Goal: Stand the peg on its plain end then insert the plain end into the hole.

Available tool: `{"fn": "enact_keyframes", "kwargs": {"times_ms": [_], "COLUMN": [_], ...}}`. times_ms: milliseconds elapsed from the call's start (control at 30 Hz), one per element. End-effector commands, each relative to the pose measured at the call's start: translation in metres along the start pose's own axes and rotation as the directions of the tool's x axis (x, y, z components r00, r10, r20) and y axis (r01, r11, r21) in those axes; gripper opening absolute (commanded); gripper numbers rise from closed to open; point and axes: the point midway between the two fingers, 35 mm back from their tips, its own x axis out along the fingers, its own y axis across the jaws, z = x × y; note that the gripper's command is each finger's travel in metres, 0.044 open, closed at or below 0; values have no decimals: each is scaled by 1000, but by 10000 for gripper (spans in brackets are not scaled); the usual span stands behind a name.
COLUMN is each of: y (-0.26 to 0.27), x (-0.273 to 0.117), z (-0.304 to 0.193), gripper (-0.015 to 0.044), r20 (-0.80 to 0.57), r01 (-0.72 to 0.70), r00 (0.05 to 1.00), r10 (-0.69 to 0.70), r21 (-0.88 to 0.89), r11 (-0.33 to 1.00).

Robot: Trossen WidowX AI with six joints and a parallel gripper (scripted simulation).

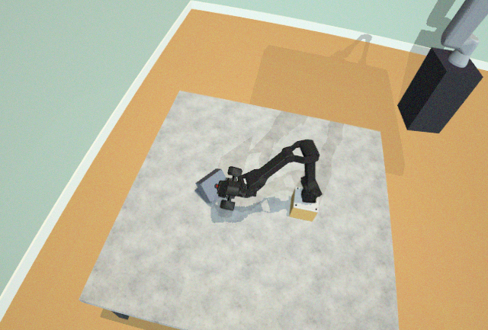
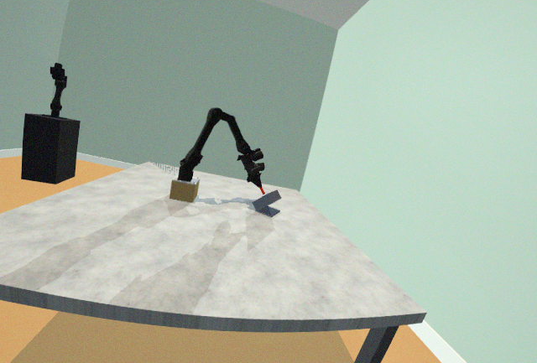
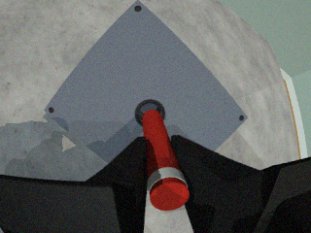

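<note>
The red peg (image 3: 156, 138) (image 2: 262, 190) is held between the fingers of my gripper (image 3: 158, 144) (image 2: 260, 186), which is shut on it. The peg's silver-white band (image 3: 167, 176) is at the end nearer the wrist camera, and its plain end points down at the panel. The grey-blue sloped panel (image 3: 141, 58) (image 1: 211, 185) (image 2: 272, 198) stands on the table. Its one dark-ringed hole (image 3: 138, 115) lies right at the peg's plain end in the wrist view, and the peg covers the ring's lower part. Whether the tip is inside the hole or just above it, I cannot tell.
The arm's base sits on a yellow block (image 1: 303, 213) (image 2: 184, 190) on the grey table (image 1: 252, 271) (image 2: 303, 281). Small dark dots mark the panel's visible corners. A black pedestal (image 1: 437, 94) (image 2: 49, 148) with another arm stands on the floor off the table.
</note>
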Motion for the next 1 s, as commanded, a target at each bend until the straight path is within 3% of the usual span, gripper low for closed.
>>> {"fn": "enact_keyframes", "kwargs": {"times_ms": [0, 967], "y": [0, 1], "x": [0, 12], "z": [0, 2], "gripper": [0, 0], "r20": [0, 0], "r01": [1, 1], "r00": [1000, 1000], "r10": [-1, -1], "r21": [2, 2], "r11": [1000, 1000]}}
